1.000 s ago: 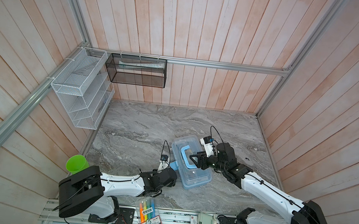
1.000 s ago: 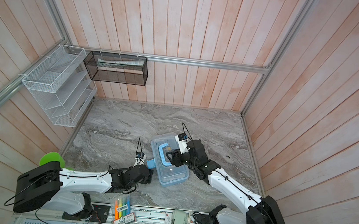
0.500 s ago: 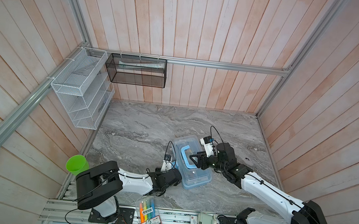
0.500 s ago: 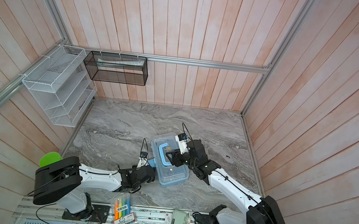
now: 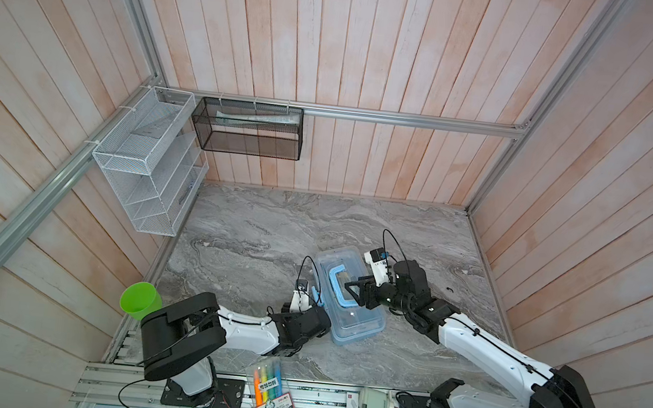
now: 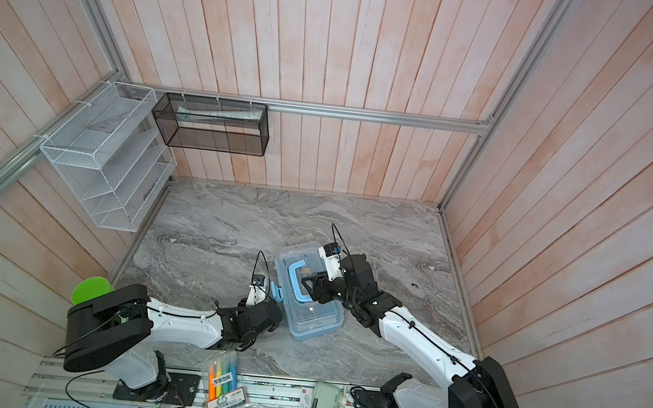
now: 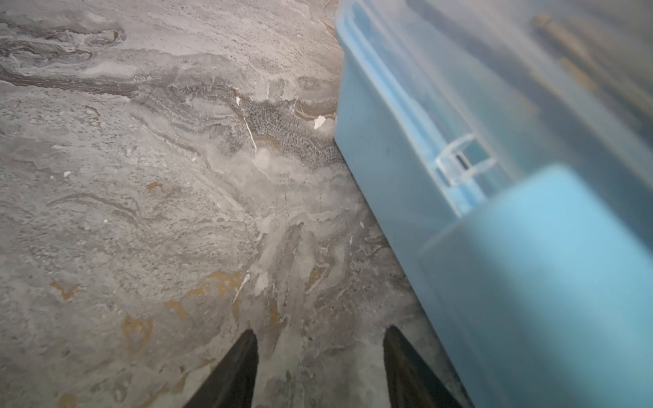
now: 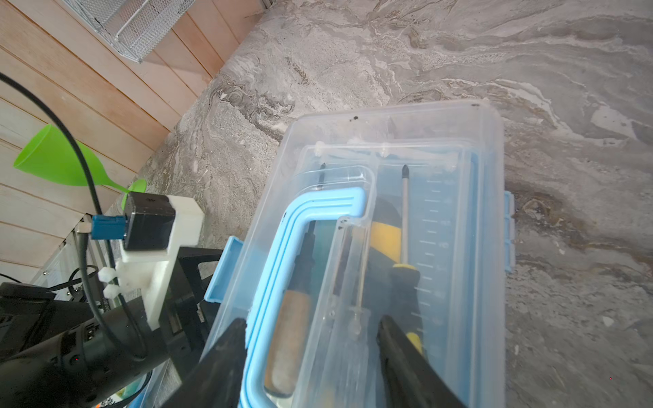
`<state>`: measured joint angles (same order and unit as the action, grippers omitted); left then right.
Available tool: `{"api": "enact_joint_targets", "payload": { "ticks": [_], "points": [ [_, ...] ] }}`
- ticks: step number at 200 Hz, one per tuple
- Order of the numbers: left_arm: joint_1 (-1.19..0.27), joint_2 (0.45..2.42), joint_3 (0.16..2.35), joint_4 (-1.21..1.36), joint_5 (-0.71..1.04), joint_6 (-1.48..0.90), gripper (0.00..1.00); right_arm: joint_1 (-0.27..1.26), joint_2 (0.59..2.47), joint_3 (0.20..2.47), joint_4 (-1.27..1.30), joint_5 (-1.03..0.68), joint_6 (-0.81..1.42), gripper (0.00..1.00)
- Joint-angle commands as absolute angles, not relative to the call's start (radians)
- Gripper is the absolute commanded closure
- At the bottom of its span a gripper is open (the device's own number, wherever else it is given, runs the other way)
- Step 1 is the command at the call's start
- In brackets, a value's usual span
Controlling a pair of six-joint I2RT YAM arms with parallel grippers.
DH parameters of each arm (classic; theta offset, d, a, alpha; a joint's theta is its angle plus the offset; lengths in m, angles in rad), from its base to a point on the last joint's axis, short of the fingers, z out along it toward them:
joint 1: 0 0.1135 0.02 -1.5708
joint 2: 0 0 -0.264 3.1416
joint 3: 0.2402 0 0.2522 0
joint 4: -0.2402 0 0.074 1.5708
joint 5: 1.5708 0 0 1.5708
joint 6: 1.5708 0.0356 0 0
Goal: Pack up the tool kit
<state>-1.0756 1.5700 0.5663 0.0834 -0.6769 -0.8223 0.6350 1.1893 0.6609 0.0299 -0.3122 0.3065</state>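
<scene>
The right gripper (image 8: 311, 326) rests open astride the blue handle (image 8: 319, 201) of the light-blue, clear-lidded plastic case (image 5: 361, 326). The left gripper (image 7: 319, 333), open and empty, sits low beside the case's blue latch (image 7: 565, 282).

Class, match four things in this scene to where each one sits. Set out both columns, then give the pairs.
Things: 1 tool case; 2 green cup; 3 black mesh basket; 4 highlighter pack.
Places: A hung on the back wall; B on the marble tabletop; C on the front rail; D beside the left arm.
Pairs: 1-B, 2-D, 3-A, 4-C.
</scene>
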Motion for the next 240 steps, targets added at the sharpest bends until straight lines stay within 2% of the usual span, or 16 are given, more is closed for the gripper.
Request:
{"api": "enact_joint_targets", "payload": {
  "ticks": [1,89,171,240],
  "points": [
    [-1.075,1.524,0.541,0.124,-0.707,-0.818,0.42,0.632,1.201,0.621,-0.097,-0.305,0.314,0.39],
    [-1.077,1.437,0.454,0.310,-0.673,-0.774,0.45,0.631,1.198,0.617,-0.095,-0.301,0.315,0.39],
    [-0.990,1.363,0.323,0.579,-0.472,-0.835,0.46,0.631,1.181,0.605,-0.095,-0.301,0.322,0.39],
    [-0.929,1.342,0.268,0.712,-0.371,-0.898,0.47,0.631,1.183,0.598,-0.084,-0.308,0.329,0.39]
  ]
}}
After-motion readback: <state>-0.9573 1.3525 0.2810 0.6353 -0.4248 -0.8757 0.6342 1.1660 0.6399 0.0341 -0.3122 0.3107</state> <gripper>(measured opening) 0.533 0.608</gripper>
